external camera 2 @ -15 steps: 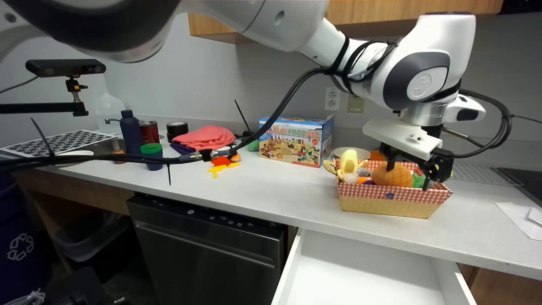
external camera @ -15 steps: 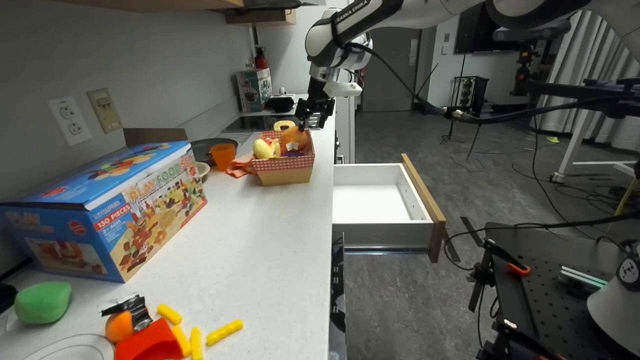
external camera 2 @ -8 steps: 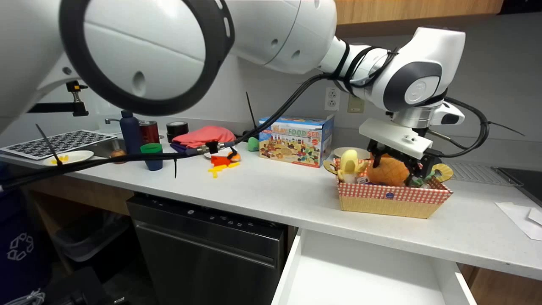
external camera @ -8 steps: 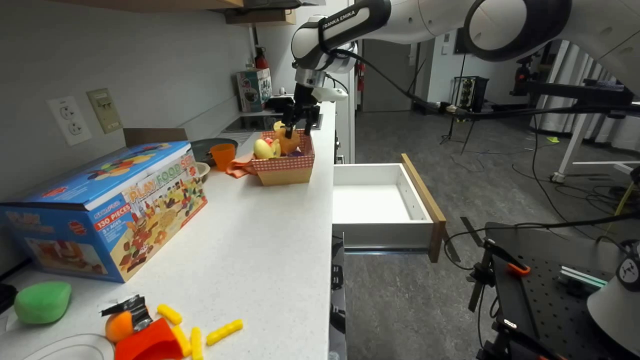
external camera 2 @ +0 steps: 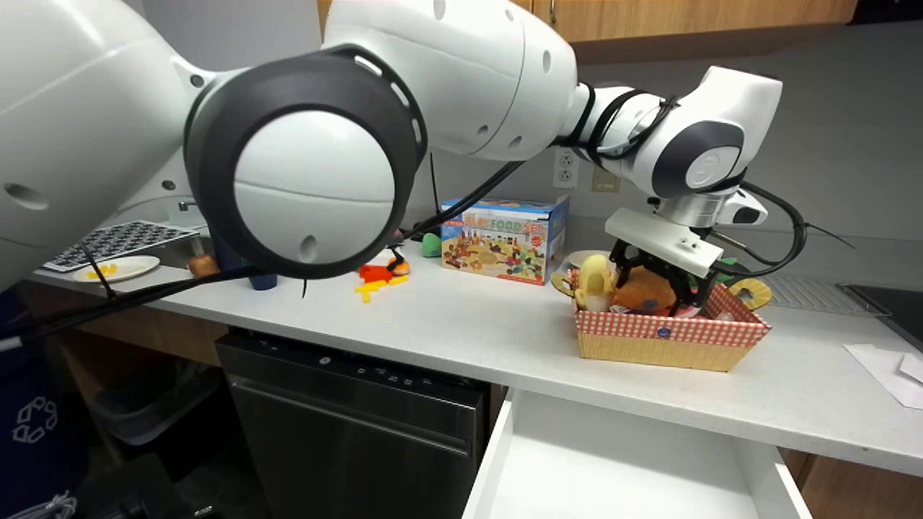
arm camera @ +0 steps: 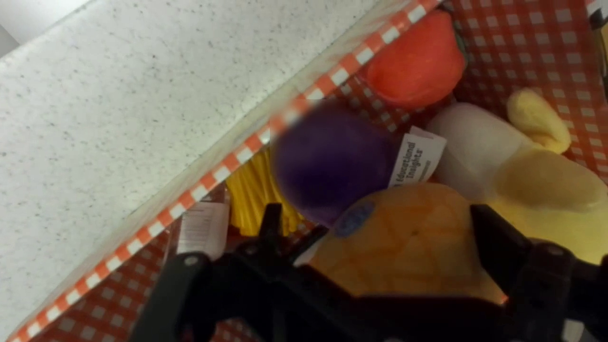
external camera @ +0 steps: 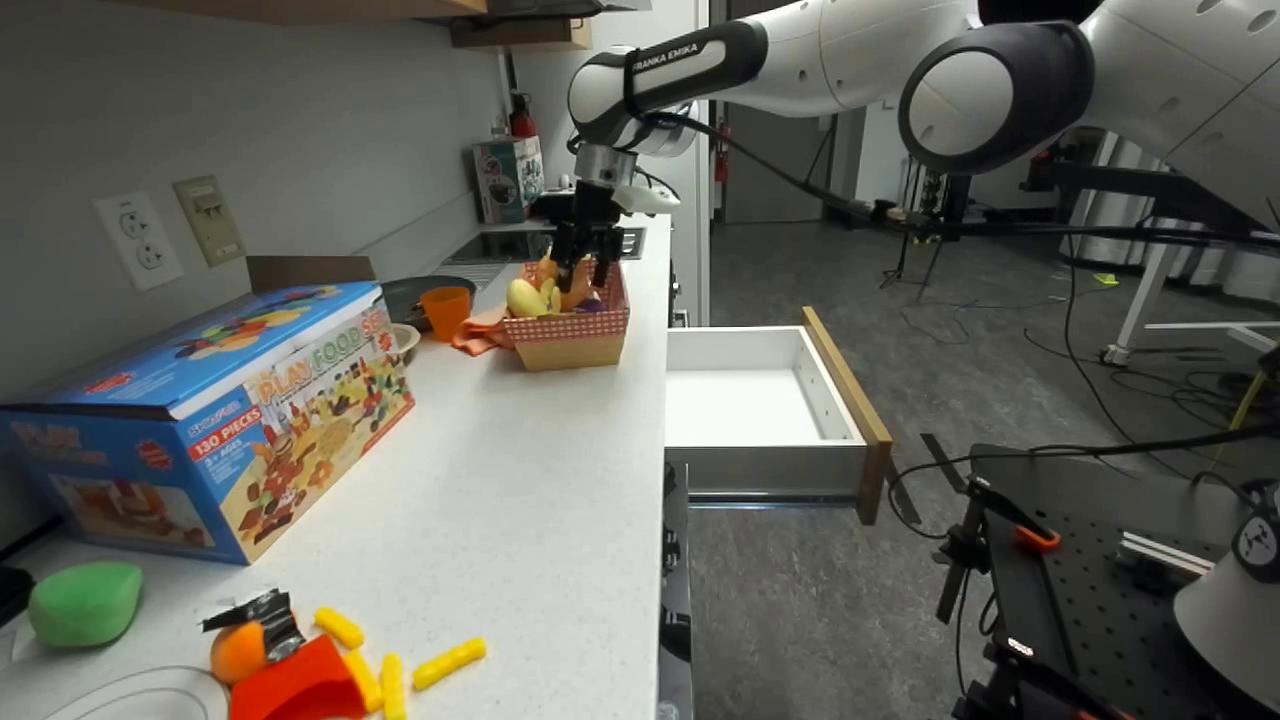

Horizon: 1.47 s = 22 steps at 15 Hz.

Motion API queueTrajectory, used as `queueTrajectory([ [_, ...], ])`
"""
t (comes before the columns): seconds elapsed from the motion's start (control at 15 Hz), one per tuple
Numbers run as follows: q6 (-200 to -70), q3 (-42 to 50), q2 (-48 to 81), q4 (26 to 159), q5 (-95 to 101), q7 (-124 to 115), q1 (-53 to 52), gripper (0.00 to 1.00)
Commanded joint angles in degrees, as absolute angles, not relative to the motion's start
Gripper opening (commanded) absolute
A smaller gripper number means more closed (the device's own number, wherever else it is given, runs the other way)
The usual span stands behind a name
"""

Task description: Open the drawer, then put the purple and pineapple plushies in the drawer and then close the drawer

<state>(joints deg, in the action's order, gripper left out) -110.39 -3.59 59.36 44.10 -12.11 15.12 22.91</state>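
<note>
My hand [external camera 2: 647, 297] hangs at the right of the frame in an exterior view, pointing down into a basket [external camera 2: 649, 349] with a red checked rim, which stands on the white desk [external camera: 540, 500]. I have it released: my fingers [arm camera: 498, 244] are spread apart, one on each side of the pineapple plushie [arm camera: 408, 247], which sits in the lower middle of the wrist view. The finger at the lower right of that view overlaps the plushie's edge, and I cannot tell whether it touches.

The purple plushie [arm camera: 332, 161] lies in the same basket, near the centre of the wrist view and just beside the pineapple plushie. A white printed tag [arm camera: 417, 154] pokes up on its right. In the basket with them I see a red toy [arm camera: 418, 61] towards the top of the wrist view and a bundle of yellow strands [arm camera: 256, 190] left of its centre. A banana plushie [external camera 2: 595, 277] stands at the basket's left end in an exterior view.

The drawer [external camera: 740, 390] is already pulled out, right of centre in an exterior view, its white floor in sight. On the desk, a play food box [external camera: 300, 430] stands at the left of the frame there, with an orange cup [external camera: 446, 312] near its far end. A green toy [external camera: 85, 605] and some yellow pieces [external camera: 450, 664] lie at the lower left.
</note>
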Motion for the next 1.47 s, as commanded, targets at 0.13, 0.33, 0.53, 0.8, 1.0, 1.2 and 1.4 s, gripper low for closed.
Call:
queueTrajectory([
  [0.13,-107.00,-5.68,64.89,35.42,-13.02,20.81,24.49,0.62],
  [0.33,-106.83,-6.03,65.51,34.51,-13.07,22.14,24.97,0.37],
  [0.53,-106.89,-6.38,65.61,34.11,-12.99,22.76,25.36,0.16],
  [0.8,-107.35,-6.51,65.61,34.18,-12.90,22.91,25.69,0.00],
  [1.0,-107.42,-6.38,65.58,34.33,-12.81,22.58,25.86,0.00],
  [1.2,-106.94,-6.03,65.05,34.76,-12.55,21.45,25.60,0.26],
  [1.4,-106.36,-6.44,65.02,35.16,-13.06,21.05,25.79,0.41],
])
